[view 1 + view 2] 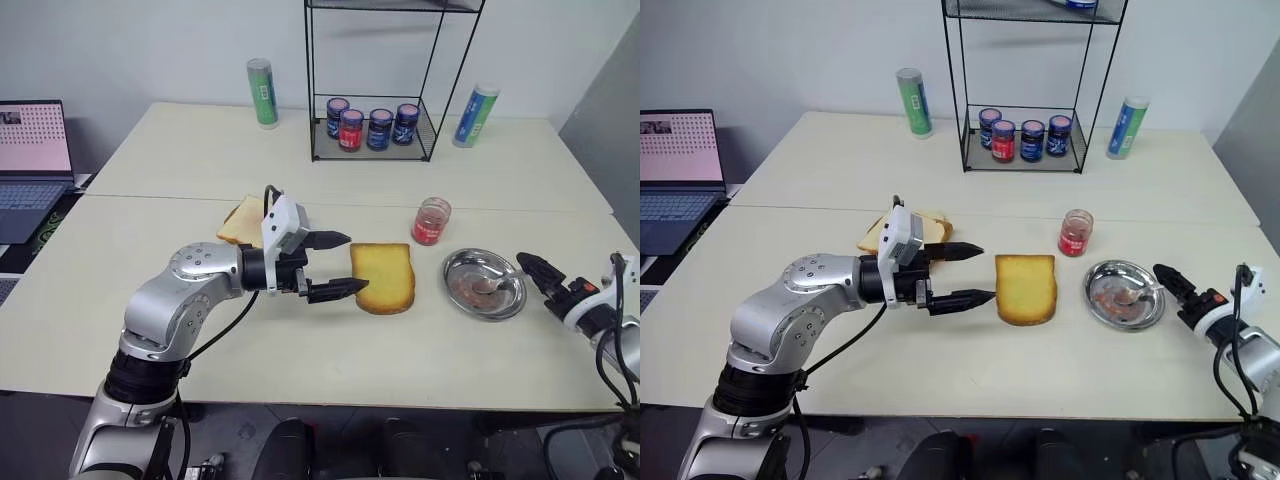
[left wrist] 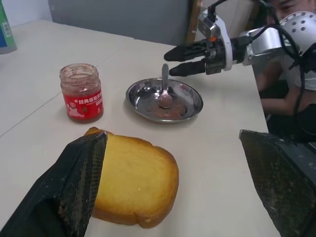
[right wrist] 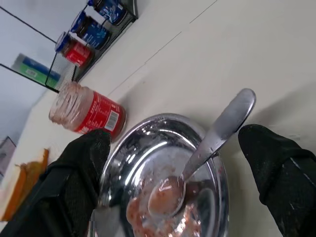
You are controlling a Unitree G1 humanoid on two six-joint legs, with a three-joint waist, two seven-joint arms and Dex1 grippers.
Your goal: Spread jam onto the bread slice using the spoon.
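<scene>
Left gripper [image 1: 338, 265] hangs well above the table [image 1: 300, 350], pointing toward the bread slice [image 1: 383, 277], fingers spread wide, nothing between them. Lower fingertip is high above the slice, not touching it. In the left wrist view the slice [image 2: 133, 182] lies partly between the two finger pads, lying flat on the table, top bare with no jam on it

Right gripper [image 1: 1167, 277] is at the right-hand side of the steel dish [image 1: 510, 295], fingers fully apart, holding nothing. Its wrist view shows the spoon [image 3: 207, 143] lying between the open pads, handle resting on the dish rim and sticking out toward the gripper, bowl down in the dish. Pads not touching the handle

Jam [image 3: 163, 217]: reddish-pink smears in the bottom of the dish and in the spoon bowl

Open jam jar [image 1: 431, 221], red label, no lid, stands just behind the dish, between it and the bread slice. Thinner pale slices [image 1: 242, 222] are stacked behind the left gripper. Wire rack [image 1: 372, 140] at the back of the table holds four small jars with blue and red lids; a green tube [image 1: 263, 93] to its left, a blue-green one [image 1: 474, 115] to its right. Laptop [image 1: 30, 160] open at far left
</scene>
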